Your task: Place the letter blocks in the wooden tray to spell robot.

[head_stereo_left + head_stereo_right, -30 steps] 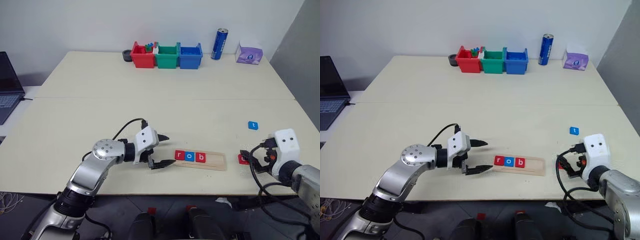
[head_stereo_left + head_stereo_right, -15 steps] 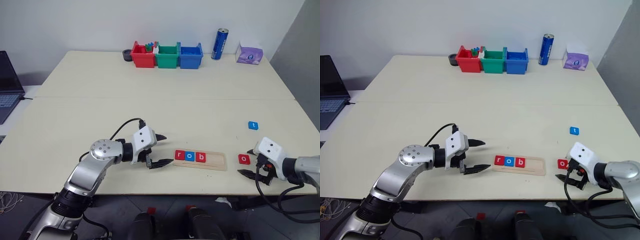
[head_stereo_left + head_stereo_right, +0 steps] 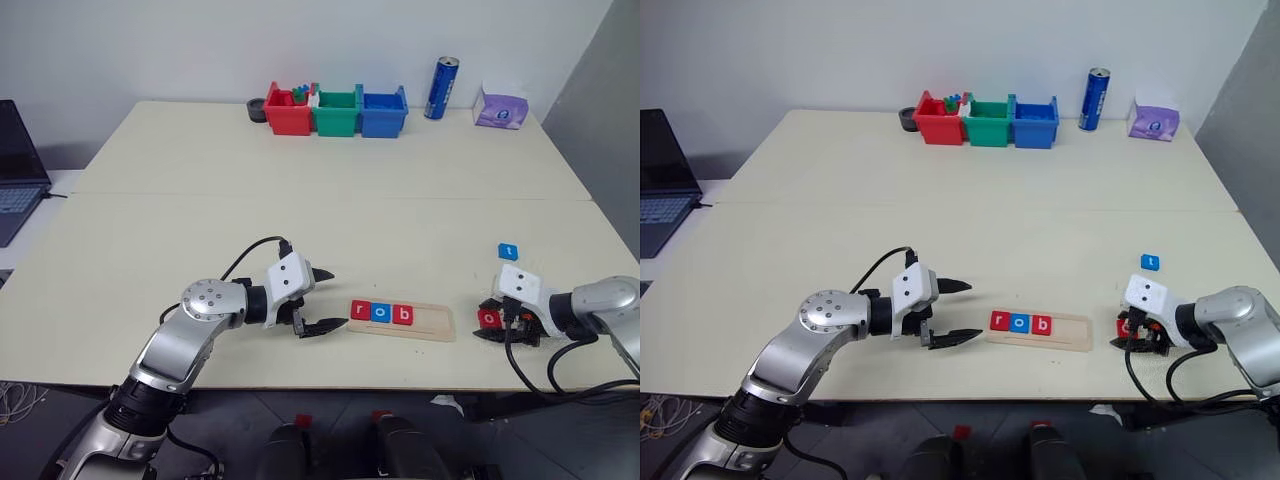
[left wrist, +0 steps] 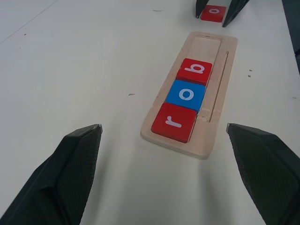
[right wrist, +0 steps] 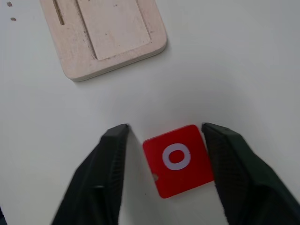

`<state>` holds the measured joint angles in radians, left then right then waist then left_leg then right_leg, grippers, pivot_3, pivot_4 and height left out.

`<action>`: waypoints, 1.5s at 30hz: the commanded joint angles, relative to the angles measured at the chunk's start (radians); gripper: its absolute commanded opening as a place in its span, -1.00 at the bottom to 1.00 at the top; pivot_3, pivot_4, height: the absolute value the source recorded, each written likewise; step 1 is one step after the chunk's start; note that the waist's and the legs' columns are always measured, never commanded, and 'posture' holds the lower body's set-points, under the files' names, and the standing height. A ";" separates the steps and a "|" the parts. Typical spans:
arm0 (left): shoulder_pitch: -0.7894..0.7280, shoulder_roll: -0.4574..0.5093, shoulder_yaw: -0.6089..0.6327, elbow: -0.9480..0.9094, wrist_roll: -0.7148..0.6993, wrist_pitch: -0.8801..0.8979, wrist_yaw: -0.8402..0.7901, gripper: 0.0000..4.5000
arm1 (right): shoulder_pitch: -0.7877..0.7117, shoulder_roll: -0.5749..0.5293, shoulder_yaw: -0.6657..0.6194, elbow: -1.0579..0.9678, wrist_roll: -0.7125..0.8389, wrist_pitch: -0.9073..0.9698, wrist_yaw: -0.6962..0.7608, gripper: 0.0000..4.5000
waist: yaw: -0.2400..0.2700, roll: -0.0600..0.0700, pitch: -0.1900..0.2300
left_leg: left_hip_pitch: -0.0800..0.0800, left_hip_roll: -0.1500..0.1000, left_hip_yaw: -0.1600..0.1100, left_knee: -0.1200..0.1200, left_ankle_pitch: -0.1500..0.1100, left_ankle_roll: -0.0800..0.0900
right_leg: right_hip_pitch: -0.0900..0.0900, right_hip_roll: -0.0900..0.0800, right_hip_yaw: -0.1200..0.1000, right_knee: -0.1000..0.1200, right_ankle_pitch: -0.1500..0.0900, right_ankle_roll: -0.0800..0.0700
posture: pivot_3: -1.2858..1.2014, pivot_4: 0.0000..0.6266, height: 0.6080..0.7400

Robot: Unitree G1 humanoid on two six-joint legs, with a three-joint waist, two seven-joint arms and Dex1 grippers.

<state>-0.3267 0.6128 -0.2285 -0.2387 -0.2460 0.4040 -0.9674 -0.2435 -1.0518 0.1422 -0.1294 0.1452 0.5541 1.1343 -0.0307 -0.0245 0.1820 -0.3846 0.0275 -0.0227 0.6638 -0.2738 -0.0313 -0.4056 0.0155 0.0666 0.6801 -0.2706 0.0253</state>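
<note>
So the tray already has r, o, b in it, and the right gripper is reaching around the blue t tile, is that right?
Not quite. The wooden tray does hold r, o, b, but the right gripper straddles the red o tile, as the right wrist view shows. One finger looks to touch the tile's edge; the other stands just off it. The blue t tile lies apart, farther back on the table.
</note>
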 commanded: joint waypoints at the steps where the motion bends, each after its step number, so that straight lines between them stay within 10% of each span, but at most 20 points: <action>1: 0.010 0.007 0.014 -0.034 0.003 -0.022 0.003 1.00 | 0.001 -0.027 -0.008 0.005 -0.011 0.015 0.011 -0.38 | 0.000 0.000 0.000 | 0.000 0.000 0.000 0.000 0.000 0.000 | 0.000 0.000 0.000 0.000 0.000 0.000 | 0.03 -0.52 1.00; 14: 0.010 0.007 0.008 -0.014 0.011 -0.038 -0.009 1.00 | 0.068 0.003 -0.119 -0.135 0.071 0.073 -0.032 -0.40 | 0.001 0.000 0.000 | 0.000 0.000 -0.001 0.000 0.000 0.000 | 0.000 0.000 0.000 0.000 0.000 0.000 | 0.03 -0.52 1.00; 24: 0.015 0.007 0.002 -0.005 0.013 -0.053 -0.018 1.00 | 0.153 -0.016 -0.243 -0.242 0.133 0.151 -0.077 0.99 | 0.002 0.000 0.000 | 0.000 0.000 -0.001 0.000 0.000 0.000 | 0.000 0.000 0.000 0.000 0.000 0.000 | 0.03 -0.52 1.00; 39: 0.006 0.002 0.004 0.014 0.025 -0.064 -0.029 1.00 | 0.191 0.037 -0.191 -0.177 0.104 0.226 -0.185 0.99 | 0.000 0.000 0.000 | 0.000 0.000 0.000 0.000 0.000 0.000 | 0.000 0.001 0.000 0.001 0.000 0.000 | 0.03 -0.52 1.00; 45: 0.020 0.013 0.012 0.011 0.028 -0.069 -0.029 1.00 | 0.194 0.026 -0.183 -0.142 0.100 0.204 -0.183 0.13 | 0.001 0.000 0.000 | 0.000 0.000 0.000 0.000 0.000 0.000 | 0.000 0.000 0.000 0.000 0.000 0.000 | 0.03 -0.52 1.00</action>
<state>-0.3076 0.6165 -0.2309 -0.2122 -0.2196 0.3572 -0.9940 -0.0548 -1.0121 -0.0389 -0.2791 0.2546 0.7589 0.9521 -0.0301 -0.0246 0.1819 -0.3844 0.0274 -0.0226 0.6641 -0.2738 -0.0314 -0.4051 0.0159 0.0667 0.6805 -0.2706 0.0254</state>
